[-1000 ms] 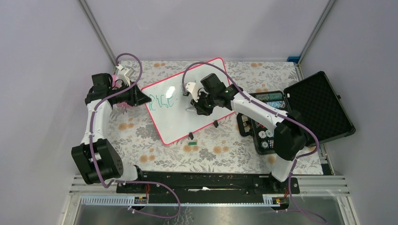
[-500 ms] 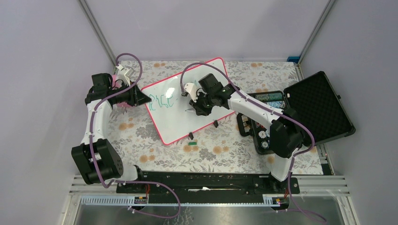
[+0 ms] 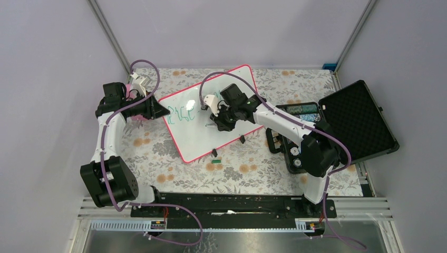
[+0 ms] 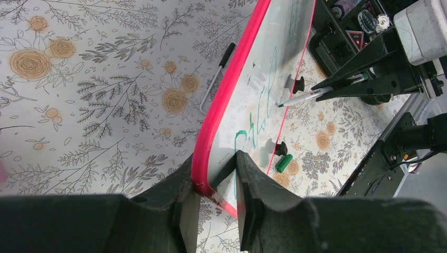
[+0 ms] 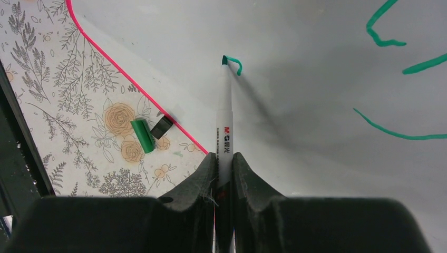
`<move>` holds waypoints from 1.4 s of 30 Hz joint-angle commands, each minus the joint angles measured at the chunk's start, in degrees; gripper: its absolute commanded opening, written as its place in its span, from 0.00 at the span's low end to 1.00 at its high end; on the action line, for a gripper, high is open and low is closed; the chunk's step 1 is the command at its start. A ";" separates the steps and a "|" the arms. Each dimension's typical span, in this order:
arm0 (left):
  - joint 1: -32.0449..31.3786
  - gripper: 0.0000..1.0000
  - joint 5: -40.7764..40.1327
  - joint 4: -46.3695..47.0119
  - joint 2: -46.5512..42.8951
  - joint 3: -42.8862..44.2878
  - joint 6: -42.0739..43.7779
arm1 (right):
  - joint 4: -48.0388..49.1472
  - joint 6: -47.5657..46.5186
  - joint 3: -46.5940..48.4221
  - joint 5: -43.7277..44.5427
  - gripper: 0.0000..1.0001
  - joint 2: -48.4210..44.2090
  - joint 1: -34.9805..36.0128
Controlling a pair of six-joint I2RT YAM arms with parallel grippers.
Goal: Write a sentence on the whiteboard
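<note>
Centrally on worktop (image 3: pixel 158 153): whiteboard (image 3: pixel 211 138), green sentence (image 3: pixel 183 113) near its left end. L claw (image 4: pixel 216 168) clamps its pink edge; R claw (image 5: pixel 224 158) grips marker (image 5: pixel 225 116), tip on board. Black case (image 3: pixel 358 121) at right, lid open, holds small round items (image 3: pixel 298 153).

The whiteboard (image 3: pixel 203 139), glossy white with a thin pink-red frame and rounded corners, is held at a tilt by the left gripper, its left corner raised off the table (image 3: pixel 158 153), sitting toward the middle of the far edge and slanting so that one corner is pointing at the near edge; the sentence (image 3: pixel 183 113) is showing as a few thin green-teal scrawled letters near the board's left corner, too loose to read; a small separate green hook is sitting nearer the board's middle
</note>
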 commanded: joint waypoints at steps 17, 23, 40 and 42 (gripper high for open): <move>-0.53 0.00 -1.02 1.32 -1.24 0.13 3.34 | 0.16 -3.12 -3.12 1.91 0.00 -2.29 0.56; -0.50 0.00 -0.85 1.30 -1.06 0.28 3.24 | 0.09 -3.29 -2.59 2.45 0.00 -2.63 -0.78; -0.54 0.00 -0.85 1.32 -1.10 0.52 3.15 | -0.15 -2.95 1.39 3.93 0.00 -1.59 -2.15; -0.52 0.00 -0.84 1.32 -1.07 0.56 3.16 | -0.18 -2.92 1.53 3.93 0.00 -1.58 -2.18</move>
